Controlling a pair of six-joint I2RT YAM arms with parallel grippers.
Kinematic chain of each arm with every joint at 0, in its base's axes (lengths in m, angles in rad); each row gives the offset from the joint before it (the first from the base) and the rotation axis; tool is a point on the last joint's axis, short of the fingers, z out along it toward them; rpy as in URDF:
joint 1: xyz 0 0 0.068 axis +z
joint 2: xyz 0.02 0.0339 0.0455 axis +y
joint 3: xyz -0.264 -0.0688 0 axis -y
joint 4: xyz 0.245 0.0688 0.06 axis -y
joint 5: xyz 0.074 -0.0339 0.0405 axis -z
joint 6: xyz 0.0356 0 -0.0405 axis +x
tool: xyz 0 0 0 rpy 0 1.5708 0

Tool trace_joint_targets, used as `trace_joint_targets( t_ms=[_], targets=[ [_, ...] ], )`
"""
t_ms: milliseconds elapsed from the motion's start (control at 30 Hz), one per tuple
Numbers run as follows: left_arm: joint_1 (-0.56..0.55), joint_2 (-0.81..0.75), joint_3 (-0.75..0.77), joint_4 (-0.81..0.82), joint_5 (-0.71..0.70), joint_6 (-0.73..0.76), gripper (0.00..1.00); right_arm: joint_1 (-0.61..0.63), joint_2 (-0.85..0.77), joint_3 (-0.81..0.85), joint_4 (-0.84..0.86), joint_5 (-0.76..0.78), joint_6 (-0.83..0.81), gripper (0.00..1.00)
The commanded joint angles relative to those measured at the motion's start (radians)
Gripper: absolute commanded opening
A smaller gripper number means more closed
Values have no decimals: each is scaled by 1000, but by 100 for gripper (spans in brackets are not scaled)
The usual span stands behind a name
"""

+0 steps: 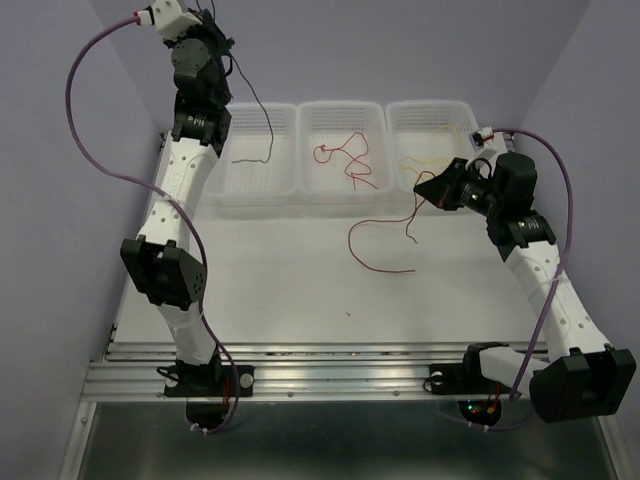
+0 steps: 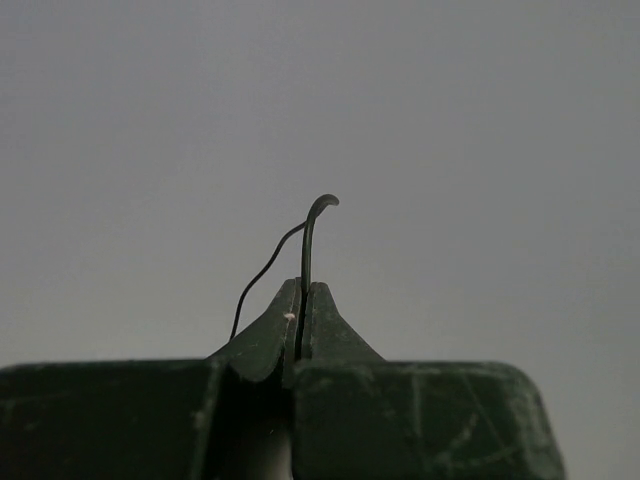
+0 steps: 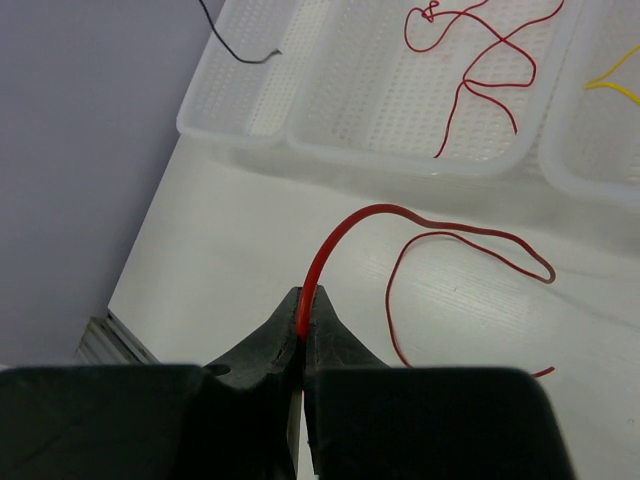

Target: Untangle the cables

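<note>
**Two cables pinched, two lying in trays**

The black cable (image 1: 262, 120) runs steeply, close to vertical, from the raised left gripper (image 2: 303, 295) down into the left tray (image 1: 255, 193), where its lower end lies on the floor. The jaws are pressed together on its upper tip, which hooks over above them.

A red cable (image 3: 400, 215) lies on the worktop (image 1: 280, 290) in a loop open to the right, long axis left to right. One end rises into the right gripper (image 3: 303, 300), whose jaws pinch it.

A second red cable (image 1: 345, 155) is curled in the middle tray (image 1: 340, 190). A yellow cable (image 1: 425, 160) lies in the right tray (image 1: 430, 106).
</note>
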Motion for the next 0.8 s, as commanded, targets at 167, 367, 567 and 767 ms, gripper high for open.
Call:
trace_joint_targets(
  t_ms=[167, 367, 567, 767],
  targets=[
    [2, -80, -459, 120, -11, -58, 0, 8, -14, 0, 20, 28, -26, 1],
    [9, 38, -481, -86, -15, -122, 0, 8, -11, 17, -6, 36, -29, 1],
    [10, 157, -303, -329, 12, -164, 30, 8, -11, 35, -9, 27, -26, 1],
    [12, 92, -288, -421, 1, -172, 99, 8, 9, 119, -2, -56, -23, 1]
  ],
)
